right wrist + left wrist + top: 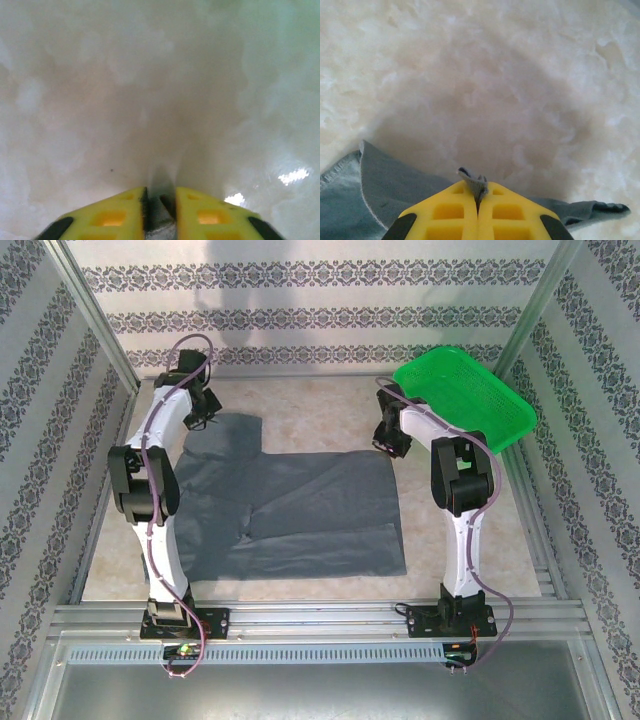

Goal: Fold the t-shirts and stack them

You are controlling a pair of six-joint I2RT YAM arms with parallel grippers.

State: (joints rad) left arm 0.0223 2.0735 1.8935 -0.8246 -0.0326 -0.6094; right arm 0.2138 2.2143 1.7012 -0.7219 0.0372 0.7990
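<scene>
A dark slate-grey t-shirt (300, 510) lies spread flat across the middle of the table, one sleeve reaching toward the far left. My left gripper (205, 412) is at that far-left sleeve. In the left wrist view its yellow fingers (445, 212) are pressed together on a small pinch of the t-shirt (476, 184), and more grey cloth (380, 195) trails off to the left. My right gripper (393, 443) is at the shirt's far right corner. In the right wrist view its fingers (112, 219) stand a narrow gap apart with grey fabric (161, 220) held between them.
A bright green mesh basket (465, 398) sits tilted at the back right, just behind the right arm. Patterned walls and metal frame rails (320, 618) close in the pale marbled tabletop (320, 405). Bare surface lies beyond both grippers.
</scene>
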